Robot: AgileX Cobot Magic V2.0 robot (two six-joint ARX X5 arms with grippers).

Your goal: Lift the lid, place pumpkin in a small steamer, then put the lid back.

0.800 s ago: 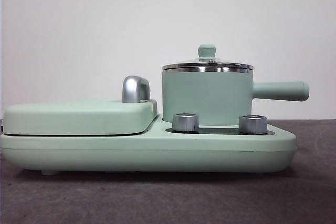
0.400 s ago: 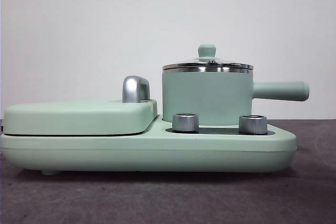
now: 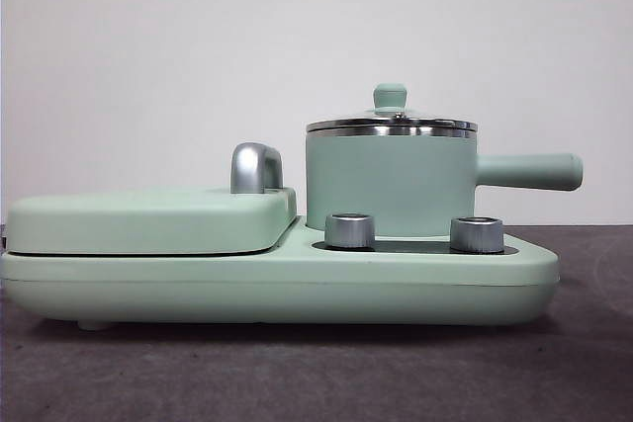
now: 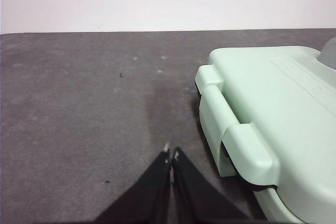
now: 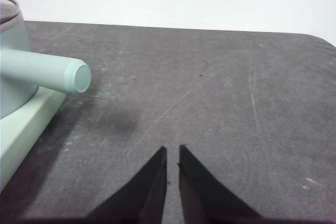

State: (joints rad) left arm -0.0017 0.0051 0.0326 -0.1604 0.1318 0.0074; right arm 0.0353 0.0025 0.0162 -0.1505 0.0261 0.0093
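Observation:
The small steamer stands on the right half of the mint-green cooker base, its long handle pointing right. The lid sits on it, with its mint-green knob on top. The pumpkin is out of view. My left gripper is shut and empty over the grey table, beside the griddle cover's end. My right gripper is shut and empty over the table, apart from the steamer's handle tip. Neither arm shows in the front view.
The large flat griddle cover with a steel handle fills the base's left half. Two steel dials stand in front of the steamer. Grey table stretches to the right of the cooker.

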